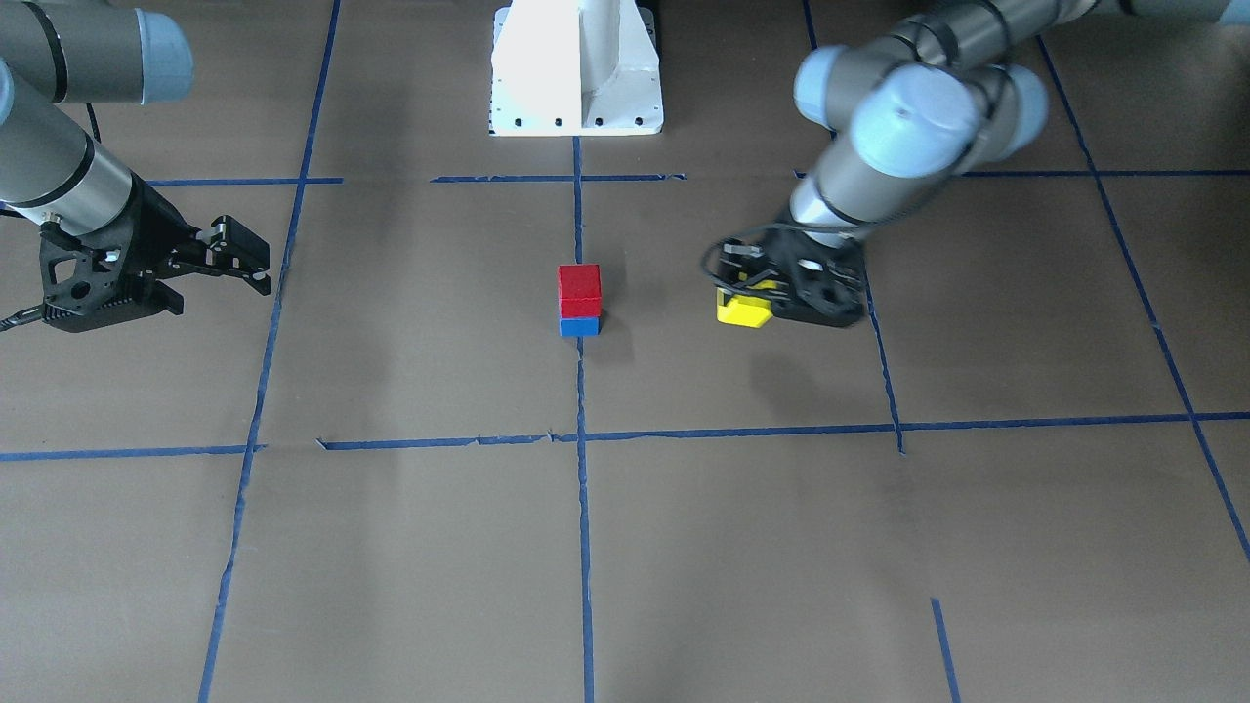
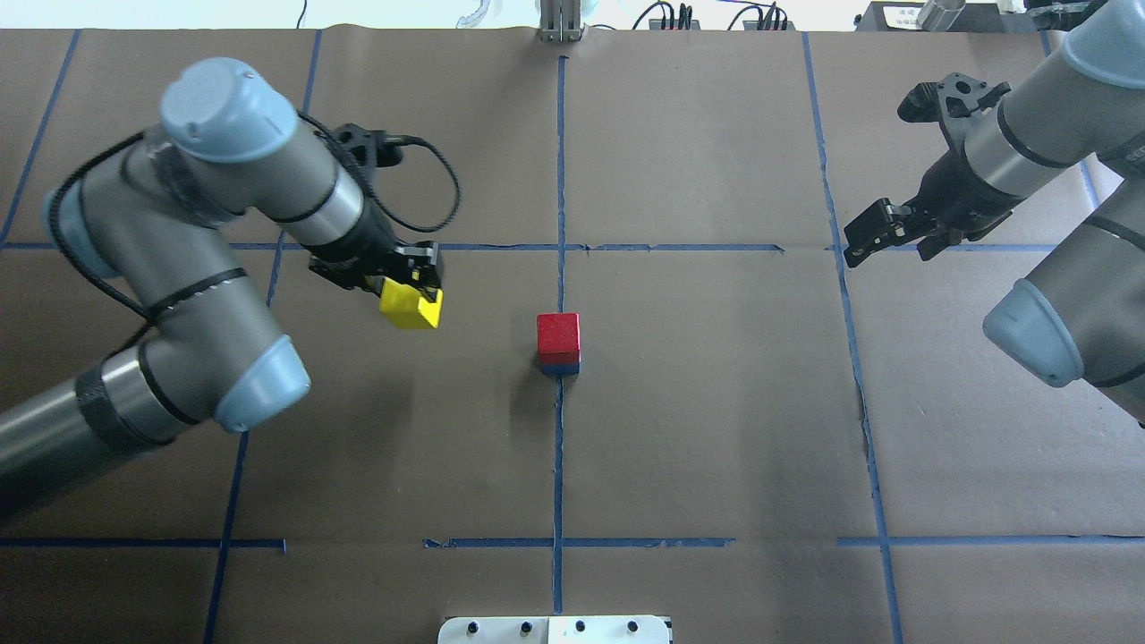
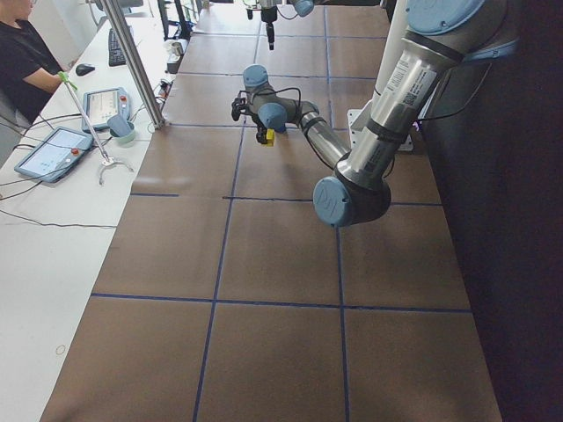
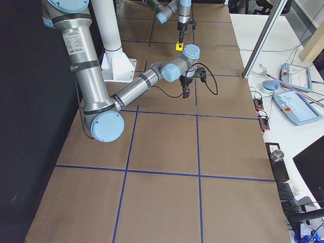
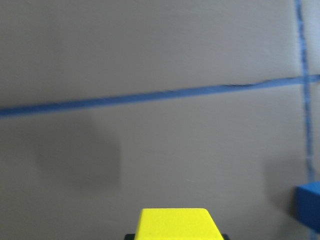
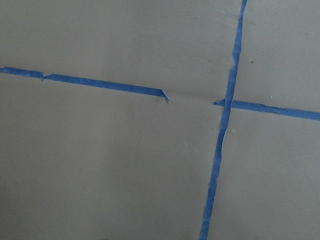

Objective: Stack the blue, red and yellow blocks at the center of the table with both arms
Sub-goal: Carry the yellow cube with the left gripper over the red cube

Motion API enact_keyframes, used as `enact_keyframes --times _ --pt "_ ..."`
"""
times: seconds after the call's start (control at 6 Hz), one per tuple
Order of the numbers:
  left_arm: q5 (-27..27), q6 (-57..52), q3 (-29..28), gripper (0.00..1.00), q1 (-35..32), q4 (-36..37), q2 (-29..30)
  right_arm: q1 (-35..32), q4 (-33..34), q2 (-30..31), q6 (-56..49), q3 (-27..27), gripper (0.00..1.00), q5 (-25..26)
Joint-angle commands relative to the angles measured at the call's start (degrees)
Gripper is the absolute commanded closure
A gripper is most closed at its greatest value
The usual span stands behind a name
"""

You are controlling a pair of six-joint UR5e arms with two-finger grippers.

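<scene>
Placement of the last cube is the step in hand, as I judge it. In the front-facing view, my left gripper [image 1: 747,293] is closed on the yellow block [image 1: 740,312], which hangs off to one side of the stack [image 1: 579,298] and appears raised off the desk [image 1: 391,547]. The red block [image 1: 579,281] rests squarely on the blue block [image 1: 579,328] at the centre tape line [image 1: 583,508]. My right gripper [image 1: 244,262] hangs well apart on the other side, jaws parted and nothing in them. From overhead, the yellow block looks turned slightly against the red block's edges, so I should twist my wrist to square it before I set it down. Both side views give only a small yellow spot under the left gripper, too small to judge its height against the stack. My left wrist camera has a face of the yellow block at its bottom edge and a corner of the blue block at its right edge, so the stack lies off to that side. I should carry the block across higher than the red top and centre it. Then I should lower slowly until the faces meet, open, and pull straight up so nothing gets nudged. My right wrist camera sees only bare desk and two crossing strips of tape [image 6: 225,150]; that gripper is best kept clear of the centre.
</scene>
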State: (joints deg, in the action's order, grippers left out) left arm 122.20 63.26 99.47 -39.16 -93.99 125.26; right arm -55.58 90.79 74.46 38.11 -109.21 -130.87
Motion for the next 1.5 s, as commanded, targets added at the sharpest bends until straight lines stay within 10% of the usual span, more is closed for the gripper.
enact_keyframes --times 0.0,1.33 --pt "-6.95 6.34 1.08 0.98 6.79 12.99 10.75 -1.71 0.0 1.81 -4.32 -0.04 0.0 -0.18" --pt "-16.82 8.99 -9.64 0.96 10.86 12.34 19.41 -4.1 0.0 4.2 -5.94 0.05 0.0 0.0"
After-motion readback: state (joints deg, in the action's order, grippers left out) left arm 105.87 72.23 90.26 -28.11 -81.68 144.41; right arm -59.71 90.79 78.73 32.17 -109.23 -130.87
